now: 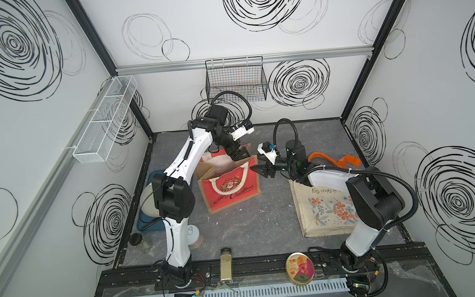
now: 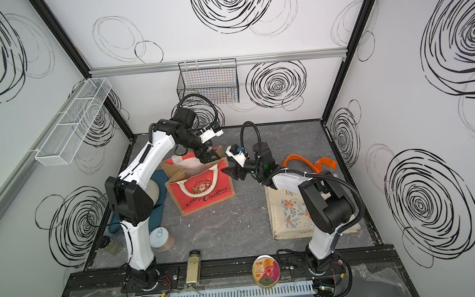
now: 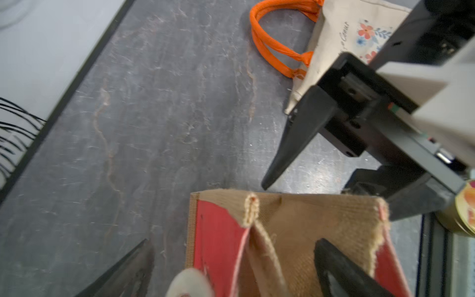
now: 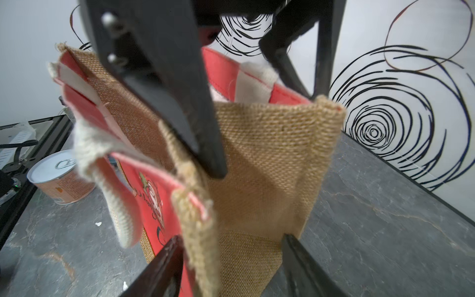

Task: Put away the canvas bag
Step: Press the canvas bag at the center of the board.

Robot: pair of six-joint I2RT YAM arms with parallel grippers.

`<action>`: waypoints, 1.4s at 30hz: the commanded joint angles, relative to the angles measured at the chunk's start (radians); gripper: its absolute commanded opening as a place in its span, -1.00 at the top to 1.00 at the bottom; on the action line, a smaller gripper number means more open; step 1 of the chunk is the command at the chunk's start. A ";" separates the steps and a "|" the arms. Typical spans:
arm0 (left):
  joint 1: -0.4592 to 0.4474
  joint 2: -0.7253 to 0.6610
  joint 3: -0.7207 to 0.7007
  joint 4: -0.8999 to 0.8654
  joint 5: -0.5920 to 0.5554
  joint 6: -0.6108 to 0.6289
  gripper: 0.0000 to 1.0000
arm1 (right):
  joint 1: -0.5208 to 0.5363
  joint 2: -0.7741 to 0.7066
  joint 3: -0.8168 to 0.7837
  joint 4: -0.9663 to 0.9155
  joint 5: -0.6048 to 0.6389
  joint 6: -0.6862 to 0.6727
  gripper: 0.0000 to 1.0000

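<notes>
— So, where did your claws stand?

— My left claw was spread wide at the mouth of the red jute bag, one finger down inside and the other outside the wall, gripping nothing. My right claw sat at the bag's 3 o'clock side, jaws parted astride the side panel. I saw no pinch in the weave.

— And the beige bag?

— It lay flat at 4 o'clock on the table, beneath my right arm, with its orange handles splayed toward 12 o'clock. Neither claw touched it. I judged the red bag, standing just 9 o'clock of centre, to be the one to put away.

— What worried you?

— Nothing held the red bag. It was soft and stood on its own creases, so a sideways drag from the finger inside could have tipped it toward the tin can at 7 o'clock, or folded the mouth askew. Its white handle hung slack down the front and might have snagged a fingertip. Closing my right claw on that panel would likely have narrowed the opening. But those loose orange loops lay clear of the rim.
</notes>
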 commanded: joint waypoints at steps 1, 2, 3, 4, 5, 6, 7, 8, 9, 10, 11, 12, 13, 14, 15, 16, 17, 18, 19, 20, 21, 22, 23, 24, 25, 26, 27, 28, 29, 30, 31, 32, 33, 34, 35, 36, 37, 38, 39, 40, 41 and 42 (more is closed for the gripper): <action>-0.019 -0.048 -0.040 -0.061 0.062 0.003 -0.99 | 0.007 0.016 0.019 0.058 0.037 0.063 -0.27; -0.018 -0.054 -0.048 -0.056 0.070 -0.005 -0.99 | 0.009 0.020 0.022 0.058 0.050 0.071 -0.27; -0.014 -0.063 -0.054 -0.052 0.096 -0.014 -0.99 | 0.010 0.025 0.029 0.052 0.059 0.075 -0.26; -0.012 -0.073 -0.055 -0.057 0.127 -0.015 -0.99 | 0.010 0.028 0.032 0.047 0.065 0.076 -0.25; -0.012 -0.085 -0.059 -0.058 0.158 -0.015 -0.99 | 0.010 0.031 0.031 0.046 0.075 0.079 -0.24; -0.010 -0.100 -0.070 -0.053 0.181 -0.019 -0.99 | 0.010 0.033 0.032 0.047 0.086 0.085 -0.23; -0.012 -0.116 -0.085 -0.046 0.195 -0.022 -0.99 | 0.010 0.035 0.031 0.049 0.096 0.091 -0.22; -0.013 -0.130 -0.104 -0.034 0.198 -0.027 -0.99 | 0.010 0.036 0.032 0.048 0.104 0.097 -0.22; -0.018 -0.144 -0.128 -0.017 0.189 -0.033 -0.99 | 0.010 0.038 0.033 0.047 0.113 0.105 -0.21; -0.025 -0.157 -0.150 -0.005 0.165 -0.040 -0.99 | 0.010 0.038 0.036 0.044 0.116 0.114 -0.20; -0.034 -0.168 -0.169 0.005 0.129 -0.044 -0.99 | 0.010 0.038 0.037 0.043 0.110 0.121 -0.20; -0.049 -0.182 -0.198 0.022 0.083 -0.046 -0.99 | 0.010 0.037 0.038 0.044 0.106 0.131 -0.20; -0.059 -0.197 -0.238 0.050 0.048 -0.048 -0.99 | 0.011 0.038 0.041 0.043 0.101 0.138 -0.20; -0.064 -0.208 -0.270 0.087 0.009 -0.062 -0.99 | 0.012 0.038 0.046 0.035 0.093 0.143 -0.20; -0.071 -0.217 -0.298 0.122 -0.044 -0.074 -0.99 | 0.014 0.036 0.048 0.028 0.088 0.144 -0.19; -0.079 -0.222 -0.321 0.151 -0.094 -0.078 -0.99 | 0.017 0.033 0.045 0.027 0.087 0.144 -0.19; -0.088 -0.225 -0.336 0.173 -0.137 -0.078 -1.00 | 0.019 0.028 0.041 0.028 0.086 0.143 -0.18; -0.102 -0.229 -0.352 0.202 -0.193 -0.083 -0.97 | 0.021 0.021 0.032 0.033 0.073 0.144 -0.18; -0.115 -0.236 -0.367 0.227 -0.231 -0.079 -0.92 | 0.021 0.013 0.019 0.048 0.064 0.151 -0.18; -0.128 -0.244 -0.377 0.249 -0.259 -0.074 -0.86 | 0.021 0.006 0.007 0.065 0.062 0.160 -0.17; -0.139 -0.258 -0.397 0.284 -0.278 -0.079 -0.77 | 0.021 -0.002 -0.004 0.076 0.061 0.166 -0.16; -0.146 -0.274 -0.413 0.319 -0.283 -0.082 -0.67 | 0.019 -0.009 -0.012 0.081 0.060 0.167 -0.15; -0.151 -0.287 -0.423 0.342 -0.278 -0.083 -0.47 | 0.019 -0.014 -0.019 0.079 0.060 0.165 -0.15; -0.153 -0.298 -0.428 0.357 -0.265 -0.080 -0.25 | 0.014 -0.020 -0.024 0.071 0.061 0.166 -0.15; -0.155 -0.305 -0.427 0.364 -0.259 -0.077 -0.16 | 0.008 -0.026 -0.029 0.063 0.060 0.170 -0.15; -0.155 -0.310 -0.426 0.365 -0.254 -0.070 0.07 | 0.003 -0.031 -0.034 0.058 0.060 0.175 -0.15; -0.155 -0.313 -0.423 0.355 -0.244 -0.059 0.31 | -0.004 -0.038 -0.043 0.056 0.059 0.183 -0.16; -0.155 -0.315 -0.420 0.345 -0.233 -0.051 0.35 | -0.011 -0.047 -0.054 0.061 0.055 0.188 -0.21; -0.156 -0.318 -0.421 0.339 -0.228 -0.047 0.35 | -0.014 -0.055 -0.063 0.067 0.053 0.189 -0.30; -0.155 -0.320 -0.423 0.331 -0.216 -0.036 0.49 | -0.018 -0.063 -0.075 0.076 0.056 0.188 -0.42; -0.155 -0.323 -0.423 0.319 -0.205 -0.025 0.62 | -0.020 -0.074 -0.086 0.086 0.052 0.179 -0.52; -0.154 -0.326 -0.426 0.318 -0.195 -0.019 0.63 | -0.020 -0.082 -0.094 0.091 0.048 0.171 -0.66; -0.155 -0.329 -0.427 0.311 -0.186 -0.006 0.64 | -0.022 -0.088 -0.099 0.093 0.043 0.159 -0.74; -0.155 -0.331 -0.426 0.298 -0.176 0.007 0.65 | -0.022 -0.090 -0.098 0.088 0.028 0.138 -0.78; -0.155 -0.331 -0.425 0.289 -0.164 0.016 0.66 | -0.024 -0.088 -0.093 0.078 0.012 0.117 -0.78; -0.155 -0.332 -0.423 0.280 -0.152 0.026 0.66 | -0.025 -0.085 -0.083 0.065 0.005 0.106 -0.79; -0.155 -0.333 -0.420 0.267 -0.130 0.037 0.65 | -0.028 -0.078 -0.070 0.052 -0.009 0.096 -0.79; -0.153 -0.334 -0.417 0.256 -0.103 0.048 0.65 | -0.030 -0.071 -0.060 0.046 -0.026 0.089 -0.79; -0.154 -0.336 -0.416 0.251 -0.079 0.053 0.65 | -0.030 -0.061 -0.050 0.044 -0.055 0.075 -0.79; -0.153 -0.339 -0.414 0.245 -0.057 0.060 0.66 | -0.027 -0.050 -0.039 0.049 -0.081 0.064 -0.78; -0.153 -0.341 -0.411 0.237 -0.036 0.074 0.67 | -0.023 -0.038 -0.032 0.056 -0.102 0.058 -0.77; -0.152 -0.348 -0.413 0.245 -0.029 0.076 0.68 | -0.018 -0.023 -0.019 0.062 -0.131 0.053 -0.73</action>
